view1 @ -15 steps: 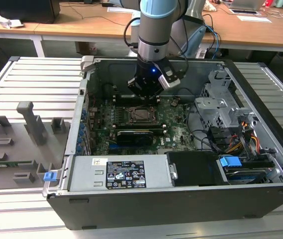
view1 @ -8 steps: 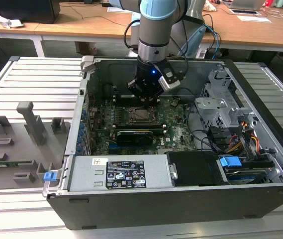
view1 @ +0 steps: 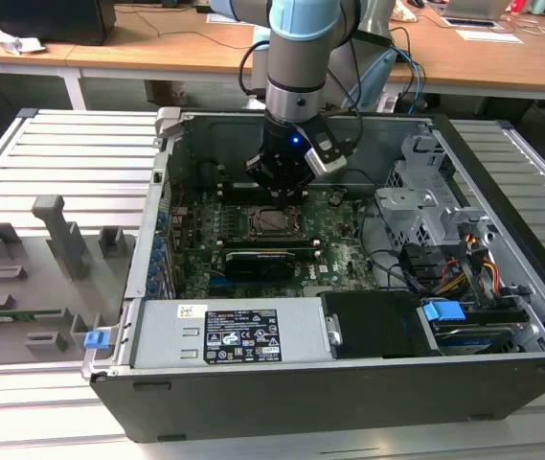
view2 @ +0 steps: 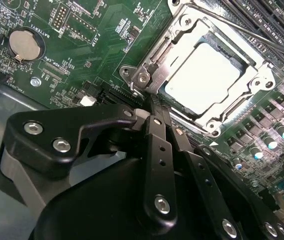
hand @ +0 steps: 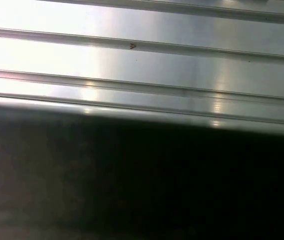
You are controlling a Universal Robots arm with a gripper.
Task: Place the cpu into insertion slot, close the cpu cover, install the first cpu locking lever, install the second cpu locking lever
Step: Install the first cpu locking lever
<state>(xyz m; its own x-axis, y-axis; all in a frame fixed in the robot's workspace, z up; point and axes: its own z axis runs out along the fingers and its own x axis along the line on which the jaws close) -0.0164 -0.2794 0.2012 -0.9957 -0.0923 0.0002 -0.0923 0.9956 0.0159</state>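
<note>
1. Hovering inside the open case (view1: 502, 287), my gripper (view2: 151, 100) sits just over the near edge of the slot (view2: 181, 27) on the green board (view2: 92, 30).
2. Fingers (view2: 156, 135) are closed together, nothing between them; tips touch or nearly touch the cover (view2: 154, 67) frame at its edge.
3. Cpu (view2: 204, 75) lies flat in the slot, silver top showing through the cover's window; cover is down over it.
4. A thin lever (view2: 261, 37) runs along the slot's far side.
5. In the exterior view, the black card (view1: 267, 261) lies near the slot.
</note>
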